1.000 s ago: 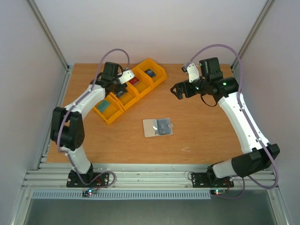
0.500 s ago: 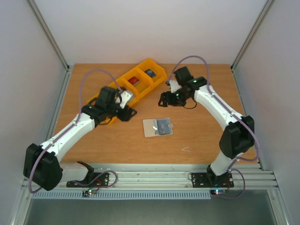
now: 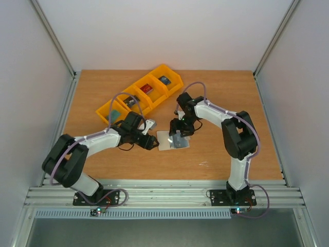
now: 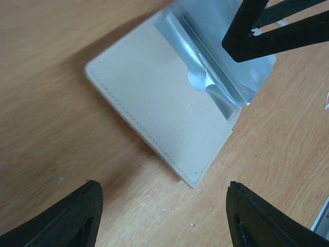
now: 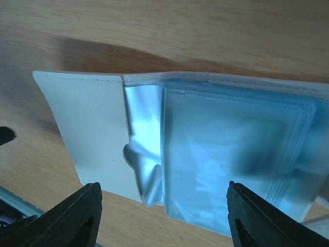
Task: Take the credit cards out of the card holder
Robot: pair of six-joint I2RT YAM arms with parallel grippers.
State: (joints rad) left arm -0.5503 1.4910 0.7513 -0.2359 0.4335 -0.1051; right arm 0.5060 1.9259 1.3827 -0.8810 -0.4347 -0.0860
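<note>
Approach step: the card holder (image 3: pixel 163 140) lies unfolded at mid-frame of the top view with the remaining credit cards (image 5: pixel 231 149) inside its sleeve, and the left gripper (image 3: pixel 150 142) and right gripper (image 3: pixel 177 135) are both open and empty, so next, likely, one pins the flap while the other pinches a card edge.

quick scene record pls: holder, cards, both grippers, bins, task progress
card holder: lies open and flat on the table, pale flap out, clear pocket showing
cards: at least one in the clear pocket; others out in the bins
left gripper: open, low beside the holder's pale flap, holding nothing
right gripper: open, over the pocket side, holding nothing
bins: yellow row at the back left, small items inside
task progress: some cards already removed
</note>
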